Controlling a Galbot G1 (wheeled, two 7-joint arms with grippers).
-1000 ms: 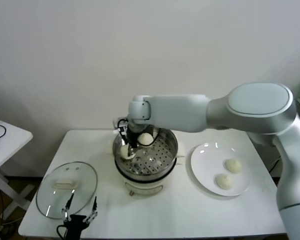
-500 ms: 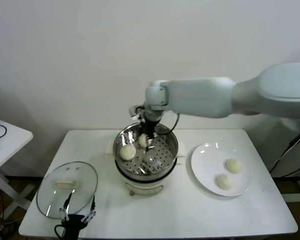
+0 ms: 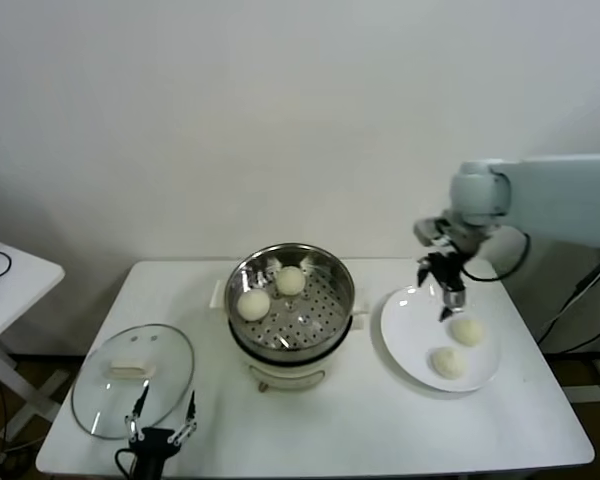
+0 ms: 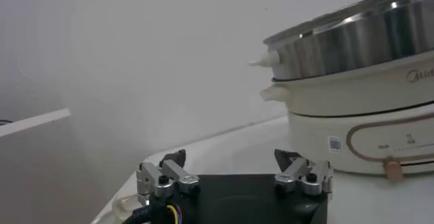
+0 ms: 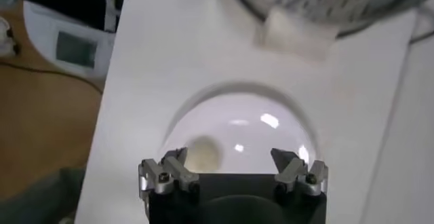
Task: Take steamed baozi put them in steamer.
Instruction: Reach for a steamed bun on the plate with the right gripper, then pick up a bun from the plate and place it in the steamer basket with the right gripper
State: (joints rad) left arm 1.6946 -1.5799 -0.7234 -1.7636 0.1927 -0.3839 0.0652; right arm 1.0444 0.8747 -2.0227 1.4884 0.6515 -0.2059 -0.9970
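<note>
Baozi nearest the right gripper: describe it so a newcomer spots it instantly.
Find the white plate to the right of the steamer. Two baozi sit on it; this baozi is the farther one, just below the open right gripper, unlike the nearer baozi.

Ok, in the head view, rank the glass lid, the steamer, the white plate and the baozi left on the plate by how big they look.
1. Steamer
2. Glass lid and white plate, too alike in width to rank.
3. The two baozi on the plate, near and far, alike and smallest.
</note>
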